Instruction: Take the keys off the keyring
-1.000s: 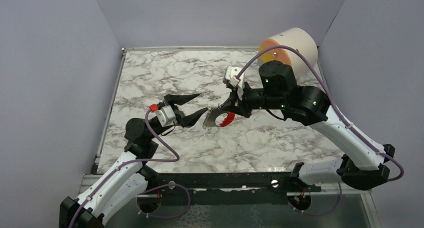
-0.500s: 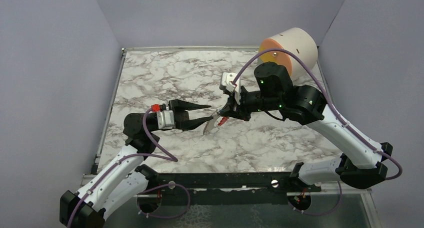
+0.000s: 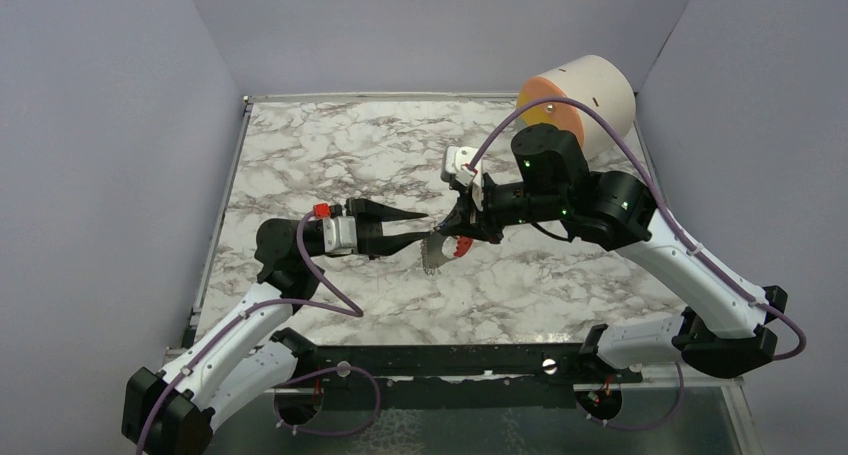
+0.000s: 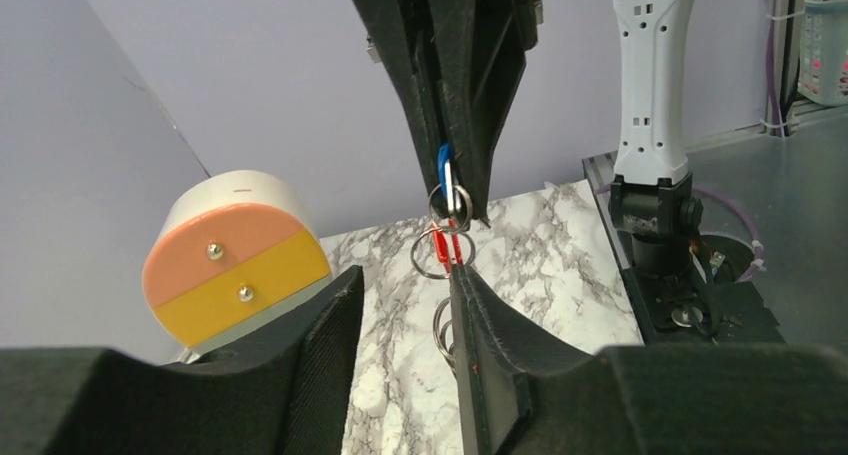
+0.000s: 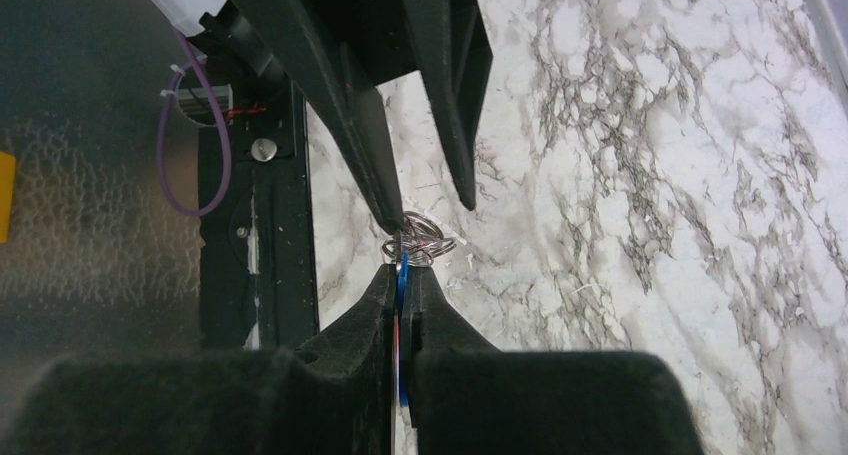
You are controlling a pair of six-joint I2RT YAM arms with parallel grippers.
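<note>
Though your top view blurs it, left wrist shows one blue item clenched by the right gripper; left gripper gapes around one red-tipped keyring.

No legible text, label, brand or number is showing in any view. The counter and drum are bearing no markings.
</note>
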